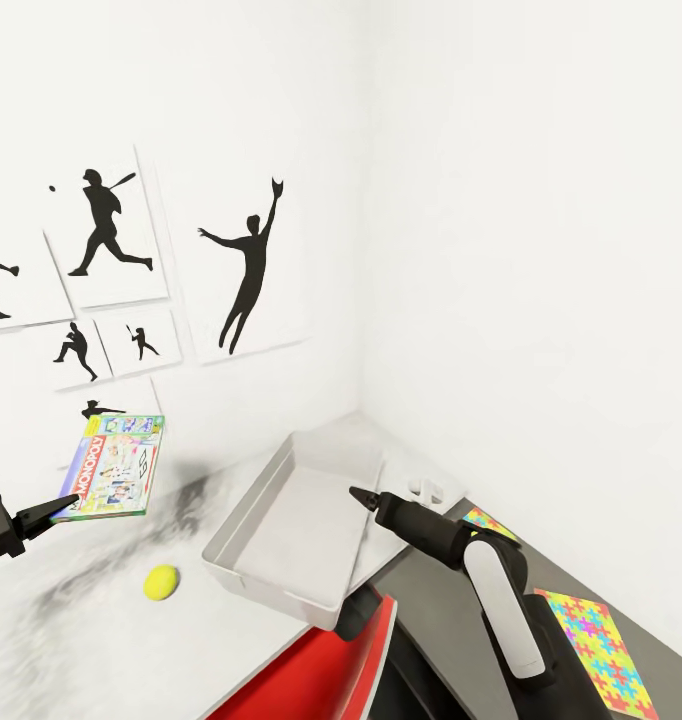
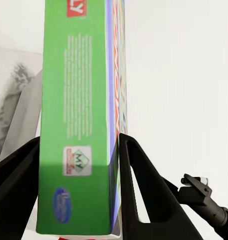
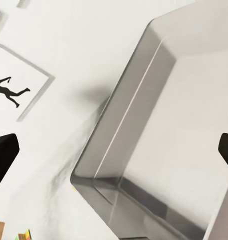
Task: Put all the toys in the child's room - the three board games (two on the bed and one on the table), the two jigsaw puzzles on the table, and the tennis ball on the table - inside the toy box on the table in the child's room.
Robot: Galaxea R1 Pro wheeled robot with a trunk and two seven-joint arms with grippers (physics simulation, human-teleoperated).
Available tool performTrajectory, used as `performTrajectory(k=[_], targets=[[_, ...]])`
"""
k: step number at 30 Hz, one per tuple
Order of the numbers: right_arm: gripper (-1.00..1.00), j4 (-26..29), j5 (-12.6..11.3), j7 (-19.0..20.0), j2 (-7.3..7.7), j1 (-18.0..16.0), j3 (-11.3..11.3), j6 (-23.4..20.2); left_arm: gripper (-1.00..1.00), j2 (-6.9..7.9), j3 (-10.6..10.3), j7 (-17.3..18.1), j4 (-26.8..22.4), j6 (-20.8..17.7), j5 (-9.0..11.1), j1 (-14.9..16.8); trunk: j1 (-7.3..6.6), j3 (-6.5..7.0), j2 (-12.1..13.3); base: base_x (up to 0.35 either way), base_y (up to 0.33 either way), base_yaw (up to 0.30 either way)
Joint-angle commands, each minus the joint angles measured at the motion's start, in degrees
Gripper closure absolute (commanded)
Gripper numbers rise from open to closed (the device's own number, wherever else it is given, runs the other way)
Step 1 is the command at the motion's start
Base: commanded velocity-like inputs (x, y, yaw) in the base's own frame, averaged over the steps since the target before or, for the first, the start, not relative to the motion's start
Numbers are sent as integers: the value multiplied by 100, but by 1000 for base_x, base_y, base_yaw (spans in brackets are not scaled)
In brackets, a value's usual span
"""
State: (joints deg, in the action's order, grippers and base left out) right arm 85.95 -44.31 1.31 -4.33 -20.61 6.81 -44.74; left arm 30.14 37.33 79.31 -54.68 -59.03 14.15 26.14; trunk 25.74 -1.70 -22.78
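Observation:
My left gripper (image 1: pixel 61 507) is shut on one edge of the Monopoly board game (image 1: pixel 116 465), held in the air over the table's light-grey top (image 1: pixel 71 640), left of the toy box (image 1: pixel 243 530). In the left wrist view the game's green side (image 2: pixel 76 115) sits clamped between the black fingers (image 2: pixel 144 185). The tennis ball (image 1: pixel 161 582) lies on the table below the game. My right gripper (image 1: pixel 366 497) hovers open above the toy box (image 3: pixel 144 100), which holds nothing. Two jigsaw puzzles (image 1: pixel 601 650) (image 1: pixel 486 522) lie on the dark-grey wing.
The toy box stands in the table's corner against white walls with baseball silhouette prints (image 1: pixel 246 270). A small white object (image 1: pixel 429 490) sits to the right of the box. A red shape (image 1: pixel 331 670) rises at the table's near edge, beside my right arm (image 1: pixel 501 600).

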Motion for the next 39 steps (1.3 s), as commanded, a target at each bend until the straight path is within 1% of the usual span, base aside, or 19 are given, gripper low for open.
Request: performTrajectory(k=[1,6,9,13,20,22,23,25,26,27,28,29,30,31,32,33,35,38,39], targets=[[-100,6,12,19,-1,-7,-9,-26,100,1,2,15,1,-56,9,6,4,-14,-14,0,0,0],[-100,37,11,21,1,-12,-18,-31,100,1,2,15,1,-56,9,7,4,-19,-14,0,0,37],[-100,184,10,13,2,-13,-14,-56,100,1,0,15,1,-56,9,6,4,-35,-14,0,0,129],[-100,230,10,-3,2,-13,-13,-64,100,1,2,15,1,-58,8,6,4,-59,-14,0,0,135],[-100,299,17,-6,10,-13,-21,-64,100,-2,-13,16,-38,-69,1,6,4,-67,-14,0,0,23],[-100,381,18,-3,11,-17,-23,-77,100,-14,-29,71,-71,-81,4,6,4,-67,-14,0,0,2],[-100,402,19,-2,14,-19,-31,-99,100,-47,-45,142,-80,-84,3,6,4,-67,-14,0,0,0],[-100,428,14,2,25,-20,-77,-232,100,-187,-120,278,-102,-91,-5,6,4,-67,-14,0,0,0],[-100,438,12,7,31,-21,-139,-379,100,-342,-253,325,-159,-97,-23,6,4,-67,-14,0,0,0],[-100,441,12,11,32,-21,-187,-433,100,-396,-312,335,-193,-97,-27,9,4,-67,-14,0,0,0],[-100,445,11,21,40,-21,-356,-558,100,-512,-440,355,-290,-97,-32,19,4,-67,-14,0,0,0],[-100,446,9,24,48,-21,-430,-596,100,-539,-469,359,-323,-97,-32,23,4,-67,-14,0,0,0],[-100,447,5,28,71,-22,-588,-668,100,-590,-515,365,-387,-97,-30,30,4,-67,-14,0,0,0],[-100,448,-8,34,113,-22,-738,-733,100,-657,-547,365,-459,-97,-29,35,4,-67,-14,0,0,0],[-100,448,-24,38,169,-22,-860,-782,100,-757,-568,362,-529,-97,-33,44,4,-67,-14,0,0,0],[-100,449,-49,41,252,-22,-974,-825,100,-962,-590,323,-601,-97,-51,64,4,-67,-14,0,0,0],[-100,448,-66,54,317,-22,-1048,-851,100,-1269,-604,110,-660,-97,-126,138,4,-67,-14,0,0,0],[-100,447,-69,148,356,-22,-1097,-862,100,-1781,-608,-535,-697,-97,-220,424,4,-67,-14,0,0,0],[-100,447,-69,170,359,-22,-1114,-864,100,-1864,-607,-641,-700,-97,-231,473,4,-67,-14,0,0,0]])
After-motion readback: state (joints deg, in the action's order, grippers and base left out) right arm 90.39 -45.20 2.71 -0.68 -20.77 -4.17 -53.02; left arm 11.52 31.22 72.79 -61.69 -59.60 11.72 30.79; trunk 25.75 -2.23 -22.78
